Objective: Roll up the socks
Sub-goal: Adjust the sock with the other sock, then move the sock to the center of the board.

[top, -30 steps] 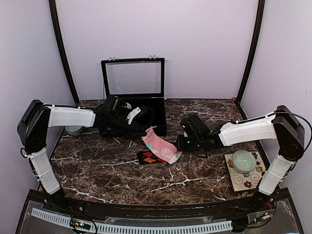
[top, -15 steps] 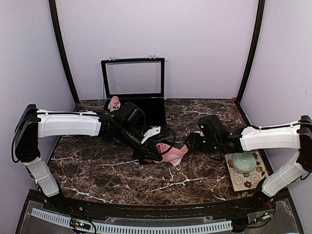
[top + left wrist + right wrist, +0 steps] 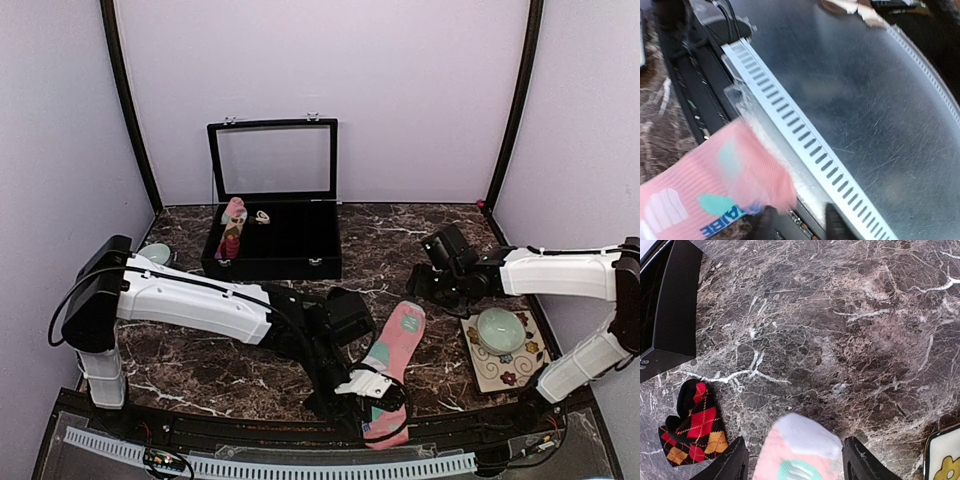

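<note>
Pink sock (image 3: 395, 345) lies flat and stretched out on the marble table (image 3: 200, 350). Its white toe points toward the right gripper (image 3: 432, 290) and its cuff end hangs over the table's near edge, right of middle, by the left gripper (image 3: 372, 412).

Left arm reaches across low to that near edge. In the left wrist view its 2 fingers (image 3: 765, 222) stand partly apart with only the rim showing between them. The sock's cuff (image 3: 715, 185) sits against the left-hand finger (can't tell if it actually touches). Nothing gripped.

Right gripper hovers over the toe, right of the table's middle. In the right wrist view the jaws are wide apart and the toe (image 3: 800, 437) sits between them with a gap on each side, so not held.

Black argyle sock (image 3: 692, 427) lies bunched on the table just beside the pink toe. It shows only in the right wrist view.

Black glass-lid case (image 3: 275, 260) is open at the far edge, with several socks in a row along its left side. Pale green bowl (image 3: 500, 328) on a floral tile (image 3: 495, 375) sits at the right edge.
</note>
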Controlling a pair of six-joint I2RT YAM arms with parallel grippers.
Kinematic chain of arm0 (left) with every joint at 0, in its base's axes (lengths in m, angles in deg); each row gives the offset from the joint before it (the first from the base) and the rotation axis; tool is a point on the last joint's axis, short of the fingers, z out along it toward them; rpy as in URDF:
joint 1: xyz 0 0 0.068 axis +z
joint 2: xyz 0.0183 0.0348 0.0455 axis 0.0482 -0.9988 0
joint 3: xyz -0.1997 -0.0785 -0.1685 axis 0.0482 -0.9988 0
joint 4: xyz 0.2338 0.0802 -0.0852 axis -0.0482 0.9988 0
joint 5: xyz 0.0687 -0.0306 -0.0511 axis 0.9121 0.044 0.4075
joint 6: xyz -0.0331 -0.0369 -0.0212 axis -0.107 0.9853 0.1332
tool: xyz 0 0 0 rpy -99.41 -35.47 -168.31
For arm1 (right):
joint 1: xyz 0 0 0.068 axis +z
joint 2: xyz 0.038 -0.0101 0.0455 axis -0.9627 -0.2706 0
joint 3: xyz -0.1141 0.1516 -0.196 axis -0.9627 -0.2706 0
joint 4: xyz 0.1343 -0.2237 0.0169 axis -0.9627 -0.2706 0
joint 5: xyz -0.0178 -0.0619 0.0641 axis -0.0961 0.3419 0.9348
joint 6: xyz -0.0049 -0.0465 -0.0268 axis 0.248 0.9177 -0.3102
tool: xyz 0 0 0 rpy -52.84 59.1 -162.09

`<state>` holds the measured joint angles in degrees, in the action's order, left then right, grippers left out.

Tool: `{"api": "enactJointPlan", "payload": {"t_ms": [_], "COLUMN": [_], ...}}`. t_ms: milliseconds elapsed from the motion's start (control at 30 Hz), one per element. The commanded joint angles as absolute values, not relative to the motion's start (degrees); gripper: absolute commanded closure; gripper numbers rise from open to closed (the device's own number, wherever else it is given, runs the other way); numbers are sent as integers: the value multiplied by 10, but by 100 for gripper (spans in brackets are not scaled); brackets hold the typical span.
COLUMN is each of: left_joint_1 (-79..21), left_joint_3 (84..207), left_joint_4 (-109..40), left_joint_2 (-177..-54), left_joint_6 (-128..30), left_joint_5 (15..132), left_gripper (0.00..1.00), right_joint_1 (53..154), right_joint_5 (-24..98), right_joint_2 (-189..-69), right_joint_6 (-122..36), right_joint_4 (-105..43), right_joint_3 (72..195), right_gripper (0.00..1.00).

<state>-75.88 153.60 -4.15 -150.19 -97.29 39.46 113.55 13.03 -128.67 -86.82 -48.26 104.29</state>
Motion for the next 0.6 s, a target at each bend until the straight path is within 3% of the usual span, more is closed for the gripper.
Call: {"api": "enactJointPlan", "payload": {"t_ms": [0,67,167,300,400,567], "left_joint_1": [-756,-757,-754,-713,-656,-620], "left_joint_3": [1547,1548,1553,1574,1550,1493], "left_joint_4": [-23,-10,28,114,83,6], "left_joint_2": [-1520,-1515,-1493,-1462,-1436,-1398], "left_joint_6": [-1009,-1006,-1004,-1010,-984,-965], "left_joint_5": [451,457,454,416,381,467], "left_gripper": [31,15,10,9,9,11], "right_joint_1": [1128,1128,1128,1133,1150,1163], "right_joint_5": [134,137,147,173,202,258], "right_joint_2": [-1307,-1316,-1320,-1311,-1290,-1310], "right_joint_6": [-849,-844,-835,-826,-822,-825], "right_joint_4": [-494,-497,-498,-498,-483,-461], "right_joint_3": [1056,1055,1056,1055,1042,1023], "right_gripper": [36,36,39,49,53,68]}}
